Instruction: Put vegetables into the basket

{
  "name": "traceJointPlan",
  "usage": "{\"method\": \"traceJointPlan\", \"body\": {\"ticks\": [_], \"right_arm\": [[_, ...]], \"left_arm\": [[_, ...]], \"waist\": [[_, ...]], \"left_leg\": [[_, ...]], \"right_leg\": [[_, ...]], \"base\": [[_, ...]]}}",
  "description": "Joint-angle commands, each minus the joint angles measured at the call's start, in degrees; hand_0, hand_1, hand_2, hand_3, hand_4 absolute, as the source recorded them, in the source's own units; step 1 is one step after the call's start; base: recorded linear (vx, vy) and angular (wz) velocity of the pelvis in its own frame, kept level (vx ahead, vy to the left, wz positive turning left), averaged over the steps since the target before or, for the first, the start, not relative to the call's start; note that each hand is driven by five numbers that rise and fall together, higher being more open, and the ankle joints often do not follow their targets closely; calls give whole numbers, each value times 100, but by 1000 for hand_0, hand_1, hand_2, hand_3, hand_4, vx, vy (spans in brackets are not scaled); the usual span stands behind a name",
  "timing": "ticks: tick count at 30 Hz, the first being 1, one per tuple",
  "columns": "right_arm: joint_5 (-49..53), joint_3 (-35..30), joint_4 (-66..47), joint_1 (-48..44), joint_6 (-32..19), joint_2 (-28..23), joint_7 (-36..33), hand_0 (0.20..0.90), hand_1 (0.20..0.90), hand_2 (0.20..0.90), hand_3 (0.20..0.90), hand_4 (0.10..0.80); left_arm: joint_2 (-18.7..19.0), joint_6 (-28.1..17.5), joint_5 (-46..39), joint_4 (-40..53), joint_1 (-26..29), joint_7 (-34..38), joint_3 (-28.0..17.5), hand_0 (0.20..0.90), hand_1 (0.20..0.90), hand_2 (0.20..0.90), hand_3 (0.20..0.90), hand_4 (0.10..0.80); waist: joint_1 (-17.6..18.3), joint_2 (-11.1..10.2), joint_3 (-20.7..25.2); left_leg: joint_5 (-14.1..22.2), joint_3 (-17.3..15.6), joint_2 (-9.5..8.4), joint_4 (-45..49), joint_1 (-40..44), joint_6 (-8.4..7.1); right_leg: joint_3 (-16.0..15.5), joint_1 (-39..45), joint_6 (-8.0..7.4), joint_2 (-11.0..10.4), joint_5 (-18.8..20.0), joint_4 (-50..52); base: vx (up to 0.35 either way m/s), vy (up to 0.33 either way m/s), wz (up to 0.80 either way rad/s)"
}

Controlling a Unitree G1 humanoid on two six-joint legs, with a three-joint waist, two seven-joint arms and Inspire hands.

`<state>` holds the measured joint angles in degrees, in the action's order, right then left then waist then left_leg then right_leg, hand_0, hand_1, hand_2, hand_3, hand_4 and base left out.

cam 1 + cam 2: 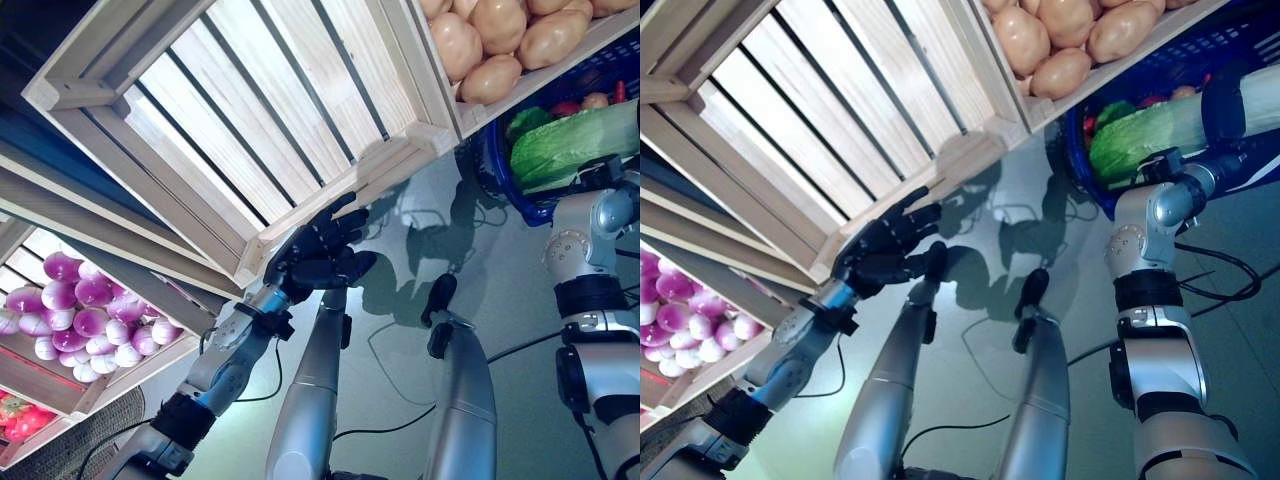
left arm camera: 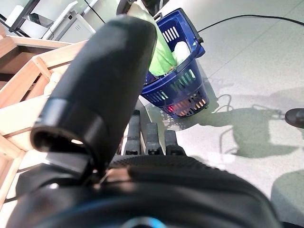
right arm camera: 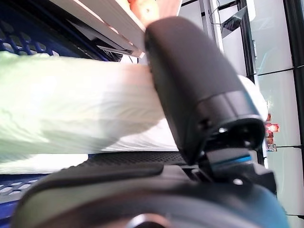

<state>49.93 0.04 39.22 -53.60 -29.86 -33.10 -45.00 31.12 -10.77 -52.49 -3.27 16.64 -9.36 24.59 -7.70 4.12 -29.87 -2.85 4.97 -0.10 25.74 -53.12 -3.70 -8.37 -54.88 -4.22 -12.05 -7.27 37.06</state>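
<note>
A napa cabbage (image 1: 1150,135) is clasped by the right hand (image 3: 199,90), whose thumb is curled over the pale stalk (the other fingers are hidden behind it). The leafy end lies in the blue basket (image 1: 500,175), beside red and tan vegetables. The left hand (image 1: 320,250) is held with fingers nearly straight and empty, its fingertips just beside the empty wooden crate (image 1: 210,120). Beyond them, potatoes (image 1: 500,40) are seen.

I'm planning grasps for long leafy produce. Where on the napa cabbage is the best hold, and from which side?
Judging by shape, the firm pale stalk end: the napa cabbage lies lengthwise over the blue basket, so wrap it across its width from the open side. The right hand already rests there, thumb over the pale part; leaves look crushable.
</note>
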Motion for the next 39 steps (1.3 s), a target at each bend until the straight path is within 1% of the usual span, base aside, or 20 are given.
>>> {"method": "traceJointPlan", "body": {"ticks": [1,5,9,11,12,14,16,18,19,21,24,26,28,29,31,32,33,35,36,39], "right_arm": [[-870,-10,-429,-595,-692,-870,-226,900,900,900,900,800],[-1070,65,-314,-690,-665,-926,-475,900,900,900,900,800],[-1749,145,-253,-733,-346,-1005,-865,900,900,900,900,800],[-2727,289,-196,-799,152,-1140,-1450,900,900,900,900,800],[-3306,407,-187,-851,627,-1207,-1630,900,900,900,900,800],[-3916,784,-129,-1007,1254,-1430,-2201,900,900,900,900,800],[-4054,994,-119,-1107,1625,-1589,-2275,900,900,900,900,800],[-4207,1176,30,-1120,1777,-1672,-2414,900,900,900,900,800],[-4469,1266,149,-1077,1979,-1702,-2502,900,900,900,900,800],[-4493,1402,296,-1107,2074,-1733,-2590,900,900,900,900,800],[-4595,1528,266,-973,2214,-1686,-2303,900,900,900,900,800],[-4392,1394,116,-613,1965,-1572,-1962,900,900,900,900,800],[-4382,1256,-30,-258,1794,-1383,-1543,900,900,900,900,800],[-4375,1236,-265,5,1825,-1265,-1351,900,900,900,900,800],[-4199,1122,-722,742,1680,-938,-925,900,900,900,900,800],[-4195,1105,-758,790,1676,-917,-896,900,900,900,900,800],[-3966,1019,-1057,1347,1506,-520,-633,900,900,900,900,800],[-3764,960,-1285,1835,1320,-151,-401,900,900,900,900,800],[-3789,881,-1417,2212,1180,120,-219,900,900,900,900,800],[-3489,757,-1639,3220,814,790,443,900,900,900,900,800]], "left_arm": [[-176,-452,54,694,109,-52,-77,900,900,900,900,800],[-166,-435,61,711,143,-47,-70,900,900,900,900,800],[-143,-498,88,727,141,-41,-35,900,900,900,900,800],[-109,-512,38,763,174,-2,-14,900,900,900,900,800],[-97,-573,20,744,183,-28,7,900,900,900,900,800],[-95,-599,50,795,157,-96,20,900,900,900,900,800],[-61,-702,110,815,133,-161,27,900,900,900,900,800],[-16,-720,8,848,120,-318,34,900,900,900,900,800],[30,-777,58,837,154,-399,35,900,900,900,900,800],[67,-814,13,794,199,-378,63,900,900,900,900,800],[126,-787,-2,734,321,-455,63,900,900,900,900,800],[136,-645,-193,681,348,-531,-12,900,900,900,900,800],[136,-566,-94,608,384,-523,-63,900,900,900,900,800],[109,-452,-127,574,435,-475,-86,900,900,900,900,800],[0,-237,-30,403,403,-423,-108,900,900,900,900,800],[-4,-240,-26,389,398,-405,-103,900,900,900,900,800],[-194,-125,207,219,466,45,-89,900,900,900,900,800],[-334,4,124,67,502,30,-144,900,900,900,900,800],[-475,-15,467,11,497,232,-175,900,900,900,900,800],[-813,-379,766,-96,367,691,-335,900,900,900,900,800]], "waist": [[40,318,7],[30,316,7],[27,319,7],[31,314,7],[29,311,7],[3,293,7],[3,264,7],[-2,223,7],[-14,189,7],[-21,158,7],[-18,67,7],[8,23,7],[52,-28,7],[83,-65,7],[165,-135,245],[169,-138,270],[256,-217,538],[325,-283,752],[359,-318,896],[407,-426,1328]], "left_leg": [[484,-204,-169,354,-3,317],[501,-200,-165,384,0,310],[466,-203,-154,324,50,300],[452,-208,-154,287,90,302],[441,-200,-160,274,102,296],[425,-210,-150,226,172,300],[421,-221,-135,144,316,294],[401,-240,-137,4,558,276],[404,-239,-160,-78,754,270],[392,-256,-170,-182,943,260],[349,-268,-197,-477,1469,253],[300,-278,-183,-745,1970,231],[270,-313,-175,-1008,2435,231],[234,-309,-172,-1167,2737,231],[172,-270,-141,-1513,3243,218],[144,-267,-139,-1547,3258,219],[87,-265,-98,-1890,3650,195],[54,-295,-47,-2138,3978,196],[34,-271,-18,-2267,4175,199],[-47,-216,40,-2619,4694,201]], "right_leg": [[-167,277,239,298,307,-232],[-180,281,249,293,280,-183],[-202,321,245,293,308,-228],[-217,366,245,294,321,-274],[-217,385,245,303,333,-301],[-243,458,251,303,346,-358],[-289,601,245,305,352,-437],[-335,858,240,325,373,-596],[-368,1072,218,327,376,-696],[-415,1289,204,334,401,-842],[-463,1841,142,350,435,-1150],[-475,2342,89,376,449,-1398],[-447,2792,55,387,486,-1657],[-421,3094,37,386,532,-1825],[-388,3598,-7,379,623,-2177],[-390,3618,-9,382,653,-2217],[-372,4049,-25,405,740,-2599],[-321,4367,-56,397,806,-2835],[-309,4571,-69,389,838,-2957],[-290,5064,-161,328,1006,-3319]], "base": [[0,0,0],[0,0,0],[-16,1,1],[-49,1,1],[-55,3,1],[-65,-4,0],[-63,-8,1],[-59,8,3],[-48,11,3],[-57,18,1],[-61,40,1],[-12,81,1],[8,97,-1],[40,99,-6],[87,96,-10],[87,99,-12],[57,69,-10],[59,80,-5],[80,77,-4],[147,85,-5]]}}
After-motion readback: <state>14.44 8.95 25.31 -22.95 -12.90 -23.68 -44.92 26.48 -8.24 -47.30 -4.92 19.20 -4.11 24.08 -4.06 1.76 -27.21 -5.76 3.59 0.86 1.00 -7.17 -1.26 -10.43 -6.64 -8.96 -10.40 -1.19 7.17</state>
